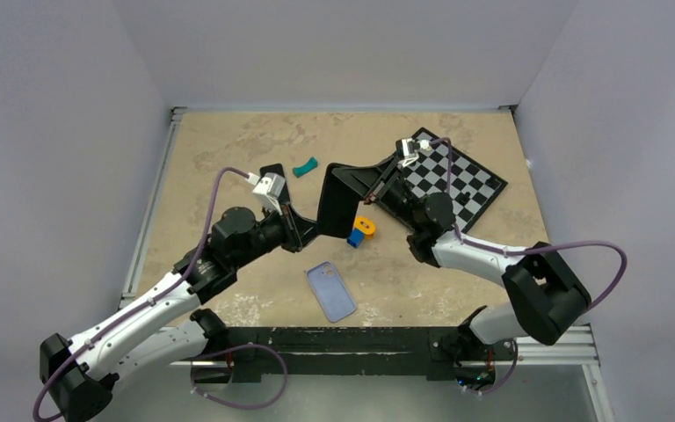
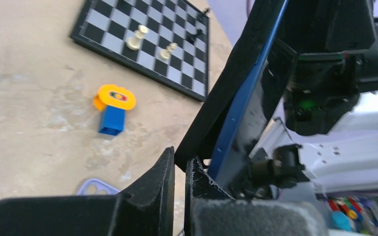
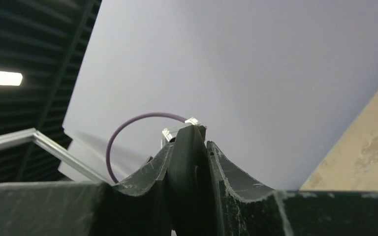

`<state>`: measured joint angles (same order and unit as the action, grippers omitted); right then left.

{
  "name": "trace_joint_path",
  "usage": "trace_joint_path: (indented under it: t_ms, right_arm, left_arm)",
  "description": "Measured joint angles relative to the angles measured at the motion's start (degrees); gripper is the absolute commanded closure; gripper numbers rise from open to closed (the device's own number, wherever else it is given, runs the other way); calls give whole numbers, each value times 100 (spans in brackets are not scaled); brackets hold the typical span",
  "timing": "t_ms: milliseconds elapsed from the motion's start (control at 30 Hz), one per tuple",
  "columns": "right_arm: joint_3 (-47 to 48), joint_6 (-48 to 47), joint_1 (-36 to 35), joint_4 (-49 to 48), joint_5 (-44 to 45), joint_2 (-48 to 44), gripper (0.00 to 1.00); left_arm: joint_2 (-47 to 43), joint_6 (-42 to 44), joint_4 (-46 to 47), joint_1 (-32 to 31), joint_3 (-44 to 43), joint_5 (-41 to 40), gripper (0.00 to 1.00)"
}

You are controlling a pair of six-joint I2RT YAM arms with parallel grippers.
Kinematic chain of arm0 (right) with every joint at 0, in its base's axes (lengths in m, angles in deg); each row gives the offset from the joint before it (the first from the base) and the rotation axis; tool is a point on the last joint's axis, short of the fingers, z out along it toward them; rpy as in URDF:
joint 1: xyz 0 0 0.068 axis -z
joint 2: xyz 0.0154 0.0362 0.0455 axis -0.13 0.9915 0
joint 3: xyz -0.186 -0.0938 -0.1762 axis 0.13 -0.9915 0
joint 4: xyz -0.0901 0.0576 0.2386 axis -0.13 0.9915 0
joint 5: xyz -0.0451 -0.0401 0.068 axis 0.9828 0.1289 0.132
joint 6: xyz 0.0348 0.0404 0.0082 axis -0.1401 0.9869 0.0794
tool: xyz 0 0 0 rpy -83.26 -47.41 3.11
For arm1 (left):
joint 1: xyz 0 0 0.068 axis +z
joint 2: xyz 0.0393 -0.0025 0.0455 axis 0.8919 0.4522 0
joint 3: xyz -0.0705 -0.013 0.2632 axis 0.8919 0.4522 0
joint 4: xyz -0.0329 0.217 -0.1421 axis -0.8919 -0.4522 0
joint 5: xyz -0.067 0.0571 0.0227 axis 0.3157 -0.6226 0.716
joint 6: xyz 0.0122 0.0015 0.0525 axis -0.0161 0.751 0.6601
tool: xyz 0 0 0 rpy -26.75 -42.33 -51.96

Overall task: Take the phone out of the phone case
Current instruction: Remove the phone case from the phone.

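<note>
Phone [image 1: 341,200], a dark slab, is held tilted up off the table [image 1: 228,149] at the middle of the overhead view, between the two arms. The left gripper [image 1: 303,230] pinches its lower left corner and the right gripper [image 1: 376,189] has its upper right edge. A lilac cover [image 1: 331,291] lies flat near the front edge, apart from both arms. A small orange and blue toy [image 1: 360,230] sits just below the slab, a teal piece [image 1: 304,165] lies further back, and a chessboard [image 1: 461,178] lies at the right under the right wrist. From the left wrist, the phone [image 2: 241,105] shows a blue edge with a black case [image 2: 216,93] lying against it. Its corner sits between the two fingers of the left gripper [image 2: 179,172], whose jaws are closed tight onto it. Beyond lie the toy [image 2: 112,109], the chessboard [image 2: 128,24] with a few pieces standing on it, and a corner of the lilac cover [image 2: 96,187]. From the right wrist, the right gripper [image 3: 189,162] has its jaws drawn in narrowly on a thin dark edge [image 3: 186,152], with a purple cable [image 3: 128,129] and the pale wall [image 3: 251,64] behind.
</note>
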<state>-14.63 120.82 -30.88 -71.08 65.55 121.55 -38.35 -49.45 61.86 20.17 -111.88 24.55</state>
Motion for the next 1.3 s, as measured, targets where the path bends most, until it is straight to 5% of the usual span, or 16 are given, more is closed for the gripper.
trace_joint_path:
  t_ms: [167,333,467,633,900,1300]
  right_arm:
    - [-173,575,-256,-120,570,83,100]
    - [-254,944,-289,-310,817,129,100]
    - [-273,1226,-256,-601,590,284,100]
    - [-586,1272,96,-695,-201,151,100]
    - [-728,1038,546,-155,-896,-660,100]
    - [-728,796,535,393,-1016,-776,100]
  left_arm:
    - [17,315,-125,-26,-2,-855,100]
    - [-297,452,-262,-15,-20,-684,100]
    - [-614,564,-651,149,-55,11,56]
    - [-804,758,-1285,282,-339,1049,39]
    - [-1375,385,-1860,391,-765,2070,46]
    - [-514,-1921,267,345,-682,3086,49]
